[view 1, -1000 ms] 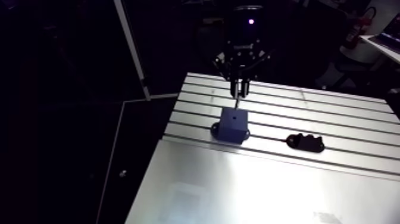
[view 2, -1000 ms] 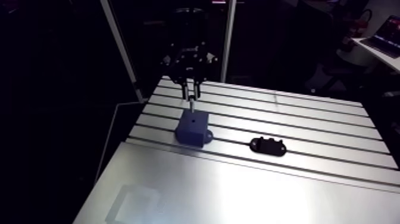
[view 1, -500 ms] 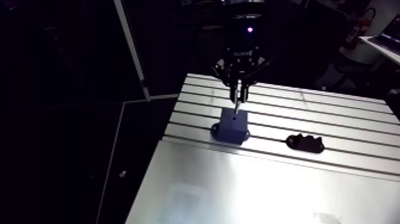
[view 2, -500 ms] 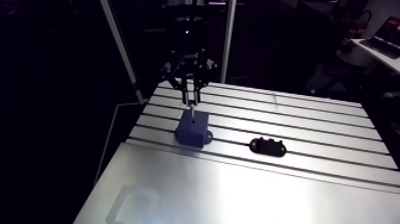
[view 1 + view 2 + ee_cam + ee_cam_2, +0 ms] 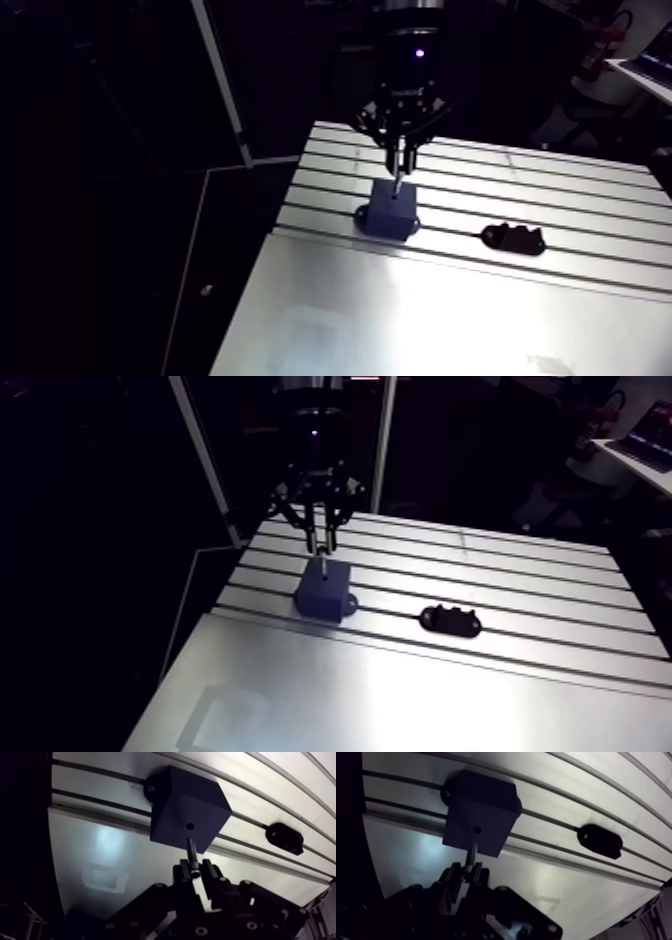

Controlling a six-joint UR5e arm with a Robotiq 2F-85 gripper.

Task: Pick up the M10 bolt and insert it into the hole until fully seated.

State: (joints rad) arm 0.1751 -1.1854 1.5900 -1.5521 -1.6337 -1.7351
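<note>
A dark blue block with a small round hole in its top face stands on the slotted table. My gripper is shut on the M10 bolt, whose grey shank sticks out ahead of the fingers. In the wrist view the bolt's tip hangs over the block, just short of the hole. The arm view shows the gripper straight above the block, bolt pointing down at its top.
A flat black fixture lies on the table to the right of the block, also seen in the wrist view as a black fixture. A smooth plate covers the near part of the table. The table's left edge is close to the block.
The gripper with the bolt has come down a little toward the block's top and stayed over it. The block and the black fixture have not moved.
</note>
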